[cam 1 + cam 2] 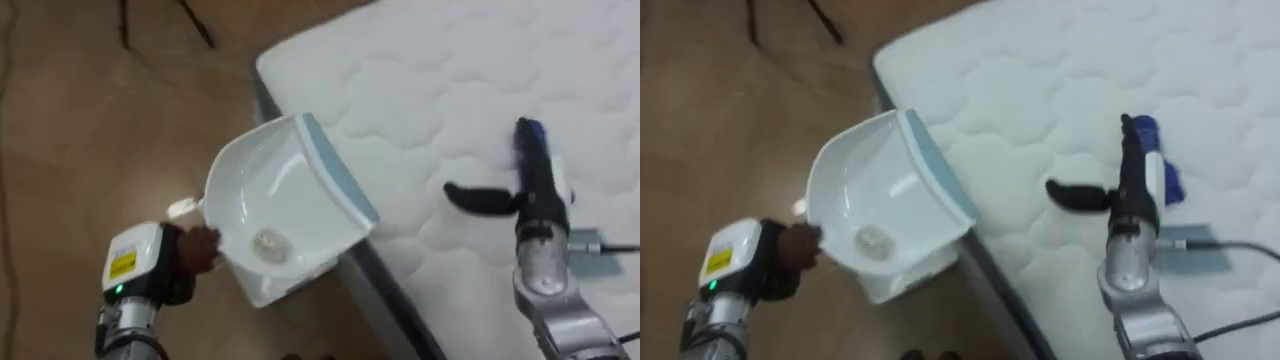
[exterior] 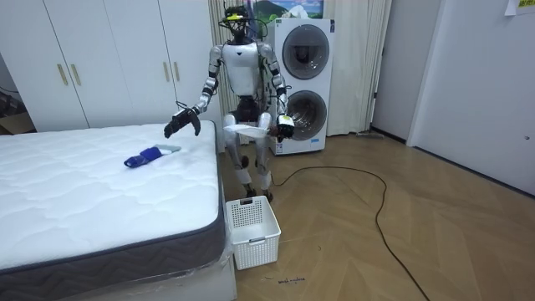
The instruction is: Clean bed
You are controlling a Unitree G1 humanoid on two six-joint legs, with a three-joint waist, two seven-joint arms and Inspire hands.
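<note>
Since swept dirt likely needs emptying out, L hand (image 1: 190, 252) curls its fingers round the handle of the pan (image 1: 285, 200), carrying it over the floor beside the bed (image 1: 430, 70). R hand (image 1: 535, 195) hovers over the bed, fingers straight, thumb out, holding nothing; blue item (image 1: 530, 130) lies on the bed beyond them. Mat'ls: pan smooth rigid white scoop, grey-blue lip; bed soft, quilted, white.

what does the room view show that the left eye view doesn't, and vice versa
The room view adds the whole of the white basket on the floor by the bed, the washing machines and the wardrobe. The left eye view adds a small pale scrap inside the dustpan. Both share the mattress, the blue thing on it, the left hand gripping the dustpan, the right hand open above.
</note>
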